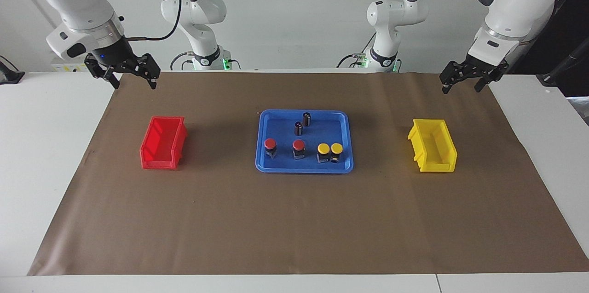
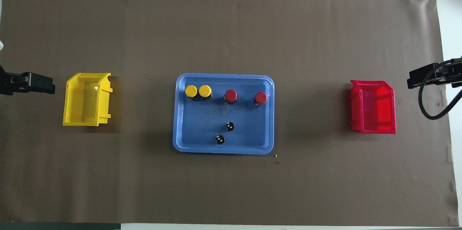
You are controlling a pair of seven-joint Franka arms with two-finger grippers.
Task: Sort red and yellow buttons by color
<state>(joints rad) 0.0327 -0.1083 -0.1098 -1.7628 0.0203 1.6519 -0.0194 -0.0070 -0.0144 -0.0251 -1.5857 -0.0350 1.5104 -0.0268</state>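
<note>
Nothing has been sorted yet: all four buttons stand upright in a row along the edge of the blue tray [image 1: 264, 120] farther from the robots, at the middle of the brown mat [image 1: 294, 219]. The two yellow buttons [image 1: 330, 149] sit touching or almost touching, toward the left arm's end of the tray, and the two red buttons [image 1: 284, 145] stand a little apart from each other toward the right arm's end. Two dark capless cylinders [image 1: 302, 123] stand nearer to the robots on the same tray. The yellow bin [image 1: 432, 164] waits toward the left arm's end of the table and the red bin [image 1: 162, 160] toward the right arm's end; both look bare inside. The left gripper [image 1: 464, 85] hangs over the mat's edge near the yellow bin with fingers spread and nothing in them, and the right gripper [image 1: 132, 82] hangs over the edge near the red bin, also spread and holding nothing; both arms wait. The worry I would have is the yellow pair: fingers closing on one cap could easily nudge or tip its neighbour, since there is so little room between them. A reach coming in low from the robots' end might also clip the cylinders, and a small round cap could slip if pinched off-centre.
</note>
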